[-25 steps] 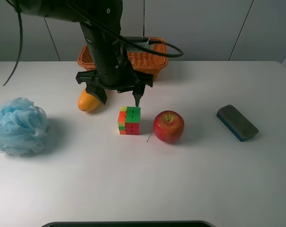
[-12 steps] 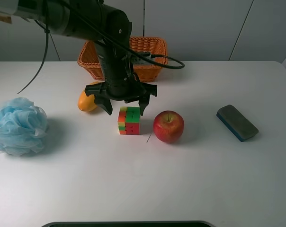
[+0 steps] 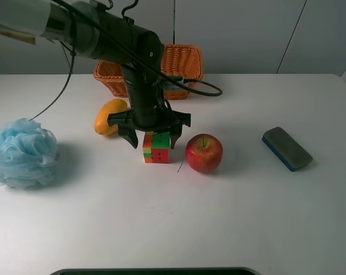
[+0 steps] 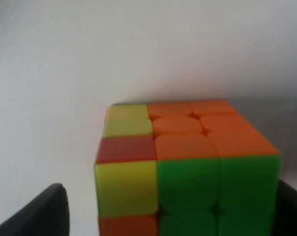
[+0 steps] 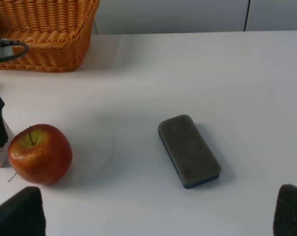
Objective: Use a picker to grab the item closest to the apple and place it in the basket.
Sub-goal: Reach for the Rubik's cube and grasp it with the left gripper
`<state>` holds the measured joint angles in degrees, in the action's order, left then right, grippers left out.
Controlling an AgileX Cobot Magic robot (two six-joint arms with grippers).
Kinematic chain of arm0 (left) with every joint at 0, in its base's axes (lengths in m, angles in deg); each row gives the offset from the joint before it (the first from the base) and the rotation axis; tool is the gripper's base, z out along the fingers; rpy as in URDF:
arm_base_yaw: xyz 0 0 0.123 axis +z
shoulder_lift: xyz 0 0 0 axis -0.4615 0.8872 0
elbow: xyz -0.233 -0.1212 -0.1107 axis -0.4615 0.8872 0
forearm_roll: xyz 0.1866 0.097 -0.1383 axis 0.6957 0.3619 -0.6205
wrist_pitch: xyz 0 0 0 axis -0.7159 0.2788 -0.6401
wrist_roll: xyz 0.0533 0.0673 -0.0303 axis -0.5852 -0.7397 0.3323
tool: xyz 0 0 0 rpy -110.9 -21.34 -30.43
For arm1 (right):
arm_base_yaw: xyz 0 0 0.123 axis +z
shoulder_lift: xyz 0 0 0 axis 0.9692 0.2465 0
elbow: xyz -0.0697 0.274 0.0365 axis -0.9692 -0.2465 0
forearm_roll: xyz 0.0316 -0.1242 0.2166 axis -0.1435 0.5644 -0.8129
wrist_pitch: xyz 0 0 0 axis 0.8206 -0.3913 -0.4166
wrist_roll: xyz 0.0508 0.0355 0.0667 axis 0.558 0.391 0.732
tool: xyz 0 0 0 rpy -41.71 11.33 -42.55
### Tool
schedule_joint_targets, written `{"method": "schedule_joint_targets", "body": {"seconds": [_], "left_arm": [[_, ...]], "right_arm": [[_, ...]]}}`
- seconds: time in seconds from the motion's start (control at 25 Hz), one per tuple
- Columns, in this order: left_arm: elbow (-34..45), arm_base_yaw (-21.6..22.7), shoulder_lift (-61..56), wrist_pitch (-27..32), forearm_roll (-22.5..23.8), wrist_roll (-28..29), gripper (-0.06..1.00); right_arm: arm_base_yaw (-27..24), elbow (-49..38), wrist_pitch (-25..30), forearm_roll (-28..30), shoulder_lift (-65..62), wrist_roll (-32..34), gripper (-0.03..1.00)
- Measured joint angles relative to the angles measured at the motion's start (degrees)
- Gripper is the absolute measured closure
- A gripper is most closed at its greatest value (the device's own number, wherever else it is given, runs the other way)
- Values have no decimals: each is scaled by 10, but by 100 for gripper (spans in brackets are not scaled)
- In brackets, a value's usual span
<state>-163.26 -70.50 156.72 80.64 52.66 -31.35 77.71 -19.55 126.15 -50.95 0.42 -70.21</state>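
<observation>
A multicoloured puzzle cube (image 3: 156, 148) stands on the white table just left of the red apple (image 3: 204, 153). My left gripper (image 3: 152, 140) is open and low over the cube, one finger on each side of it. The left wrist view shows the cube (image 4: 188, 167) close up between the two dark fingertips (image 4: 40, 211), with a gap on the left side. The orange wicker basket (image 3: 187, 54) stands behind the arm. My right gripper (image 5: 153, 216) is open and empty; its view shows the apple (image 5: 40, 153) and the basket (image 5: 40, 29). It is out of the high view.
A yellow mango (image 3: 110, 116) lies left of the arm. A blue bath sponge (image 3: 21, 152) sits at the far left. A dark eraser block (image 3: 286, 148) lies to the right of the apple, also in the right wrist view (image 5: 189, 150).
My left gripper has moved forward and down from near the basket, and its open fingers now straddle the cube. The cube, the apple and the right arm have not moved.
</observation>
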Motion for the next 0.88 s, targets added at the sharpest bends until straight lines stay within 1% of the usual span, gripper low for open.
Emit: {"method": "schedule_joint_targets", "body": {"seconds": [0.48, 0.56, 0.64, 0.88], "left_arm": [[0, -1, 21, -18, -20, 0, 21], [0, -1, 21, -18, -20, 0, 27], [0, -1, 21, -18, -20, 0, 39], [0, -1, 21, -18, -20, 3, 38]], "right_arm": [[0, 0, 0, 0, 0, 0, 27], [0, 0, 0, 0, 0, 0, 27], [0, 0, 0, 0, 0, 0, 27], [0, 0, 0, 0, 0, 0, 27]]}}
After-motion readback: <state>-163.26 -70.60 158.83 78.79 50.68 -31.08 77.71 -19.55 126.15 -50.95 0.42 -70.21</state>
